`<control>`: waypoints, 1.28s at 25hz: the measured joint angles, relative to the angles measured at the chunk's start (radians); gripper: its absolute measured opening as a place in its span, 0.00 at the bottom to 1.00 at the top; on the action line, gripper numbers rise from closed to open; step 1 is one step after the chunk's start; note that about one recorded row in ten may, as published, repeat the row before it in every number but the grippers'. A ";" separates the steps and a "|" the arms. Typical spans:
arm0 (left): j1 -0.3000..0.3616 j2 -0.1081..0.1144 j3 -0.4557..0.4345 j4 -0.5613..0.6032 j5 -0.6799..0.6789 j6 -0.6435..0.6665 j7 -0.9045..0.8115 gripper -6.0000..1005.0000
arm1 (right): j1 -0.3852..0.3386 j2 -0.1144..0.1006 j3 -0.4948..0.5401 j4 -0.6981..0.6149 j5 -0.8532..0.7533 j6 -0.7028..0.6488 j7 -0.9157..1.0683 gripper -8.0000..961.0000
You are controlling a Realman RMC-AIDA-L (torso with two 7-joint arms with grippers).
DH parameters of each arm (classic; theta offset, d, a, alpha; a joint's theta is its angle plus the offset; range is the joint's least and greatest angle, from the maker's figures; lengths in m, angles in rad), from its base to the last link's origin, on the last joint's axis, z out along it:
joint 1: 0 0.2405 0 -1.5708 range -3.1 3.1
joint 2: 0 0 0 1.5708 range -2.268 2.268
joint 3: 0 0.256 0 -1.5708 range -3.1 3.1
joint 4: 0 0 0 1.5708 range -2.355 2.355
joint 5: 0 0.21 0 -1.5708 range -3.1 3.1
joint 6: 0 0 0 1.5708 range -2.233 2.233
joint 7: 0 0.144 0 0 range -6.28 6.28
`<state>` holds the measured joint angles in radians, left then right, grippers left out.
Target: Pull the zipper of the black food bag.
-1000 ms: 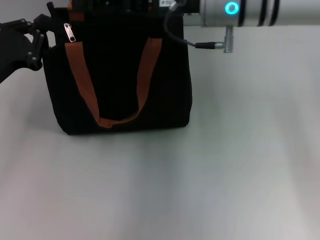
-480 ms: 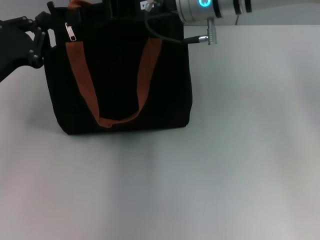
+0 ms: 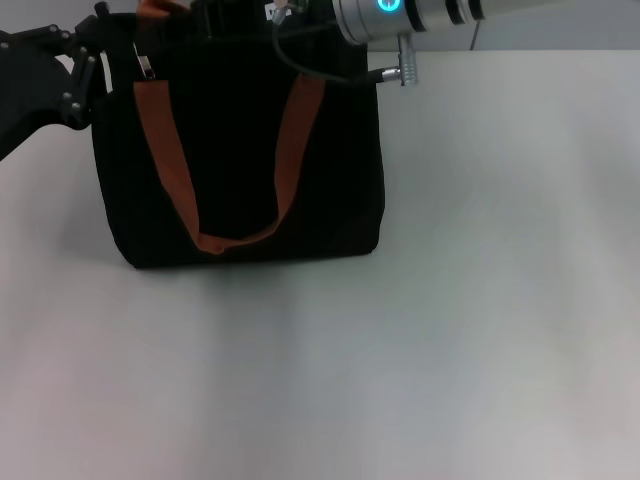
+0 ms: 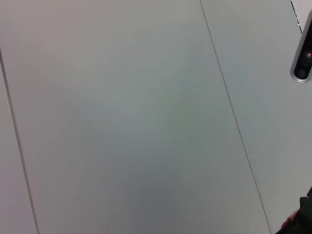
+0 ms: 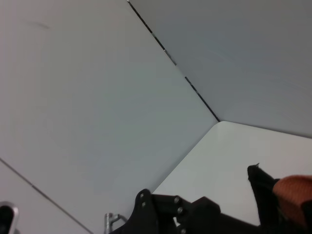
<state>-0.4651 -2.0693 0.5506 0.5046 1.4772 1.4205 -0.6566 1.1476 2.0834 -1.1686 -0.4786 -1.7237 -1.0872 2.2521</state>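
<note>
The black food bag (image 3: 240, 160) stands upright at the table's far left, with two orange-brown straps (image 3: 165, 160) down its face. The zipper (image 3: 146, 67) pull shows only partly at the bag's top left edge, by the left strap. My left gripper (image 3: 100, 45) is at the bag's top left corner and grips the fabric there. My right gripper (image 3: 225, 15) is over the bag's top edge, a little right of the zipper. In the right wrist view the left gripper (image 5: 185, 214) meets the bag's corner (image 5: 263, 190).
The grey table (image 3: 450, 300) stretches open in front of and to the right of the bag. The right arm's silver forearm (image 3: 420, 12) with a lit cyan ring crosses the top. The left wrist view shows mostly wall panels (image 4: 122, 122).
My right arm has moved left along the bag's top edge toward the zipper. The zipper pull is now partly covered. The left gripper and the bag have stayed in place.
</note>
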 joint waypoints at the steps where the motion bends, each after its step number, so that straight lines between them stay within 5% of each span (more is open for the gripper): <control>1: -0.001 0.000 0.000 0.000 0.000 0.000 0.000 0.03 | 0.000 0.001 -0.001 0.000 0.000 0.007 0.000 0.62; 8: -0.009 0.002 0.000 -0.014 -0.003 -0.006 0.000 0.03 | 0.001 0.005 -0.029 0.002 0.001 0.053 0.000 0.49; 32: -0.026 0.002 0.001 -0.014 -0.009 0.004 -0.023 0.03 | 0.036 0.009 -0.118 0.001 0.007 0.143 0.001 0.28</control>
<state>-0.4913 -2.0671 0.5519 0.4909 1.4677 1.4241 -0.6798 1.1840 2.0926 -1.2869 -0.4771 -1.7164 -0.9440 2.2528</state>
